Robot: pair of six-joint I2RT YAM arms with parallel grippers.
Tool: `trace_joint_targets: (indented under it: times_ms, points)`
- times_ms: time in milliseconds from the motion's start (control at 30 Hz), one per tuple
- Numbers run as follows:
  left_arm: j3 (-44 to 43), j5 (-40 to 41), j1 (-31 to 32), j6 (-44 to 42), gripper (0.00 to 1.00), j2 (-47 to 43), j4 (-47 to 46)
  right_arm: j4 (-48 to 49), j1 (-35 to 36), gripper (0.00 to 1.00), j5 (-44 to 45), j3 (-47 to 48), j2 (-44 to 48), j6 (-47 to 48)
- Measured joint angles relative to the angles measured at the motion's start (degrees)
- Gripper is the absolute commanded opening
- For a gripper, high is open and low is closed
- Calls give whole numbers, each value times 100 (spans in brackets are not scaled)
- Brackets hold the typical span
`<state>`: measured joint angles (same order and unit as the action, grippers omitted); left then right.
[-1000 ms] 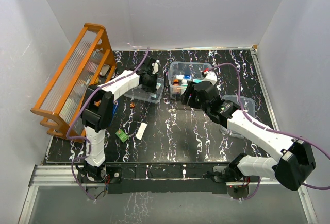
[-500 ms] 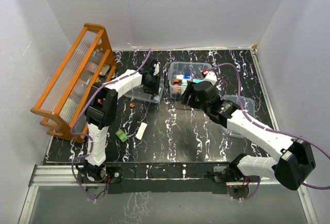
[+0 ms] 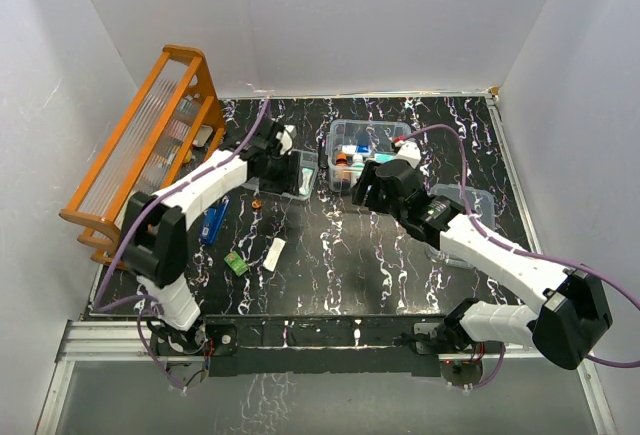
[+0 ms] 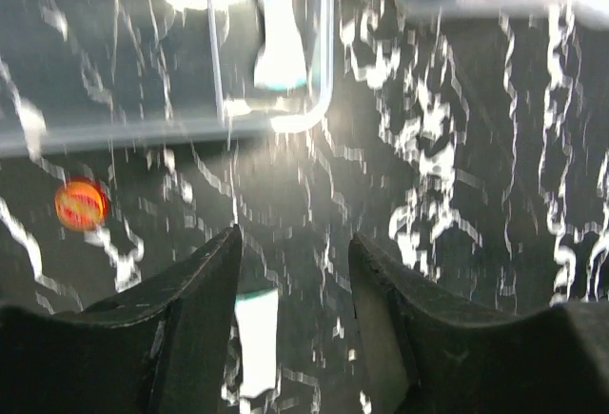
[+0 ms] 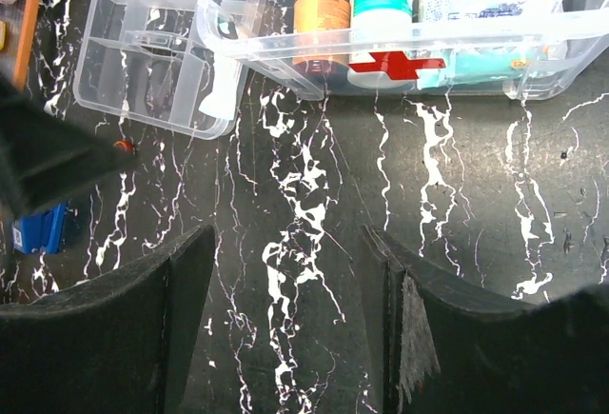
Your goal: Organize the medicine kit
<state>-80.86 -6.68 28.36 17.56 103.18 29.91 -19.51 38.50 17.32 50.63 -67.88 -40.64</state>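
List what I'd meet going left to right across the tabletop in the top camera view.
Orange rack → green packet → white strip → medicine kit → clear lid.

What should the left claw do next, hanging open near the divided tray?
Probably lower the left claw onto the small white item lying on the table between its open fingers and close. The claw holds nothing, and that item lies outside the medicine kit.
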Motion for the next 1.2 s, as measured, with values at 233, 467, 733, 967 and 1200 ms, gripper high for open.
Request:
trace_joint_targets:
  times_ms: [233, 467, 733, 967, 1200]
  points:
    - [1705, -302, 46, 33, 51, -1379, 243, -13, 0, 59, 17, -96, 2, 0]
    - [2940, -339, 153, 348, 39, -1963, 350, -46, 0, 59, 50, -229, 109, -42]
    - [3195, -350, 166, 479, 27, -1825, 146, -140, 0, 59, 210, -428, 706, -129]
    - [3204, -319, 166, 442, 22, -1582, -4, -151, 0, 59, 251, -448, 833, -160]
    - [3213, -282, 166, 328, 0, -1484, -140, -184, 0, 59, 280, -470, 861, -160]
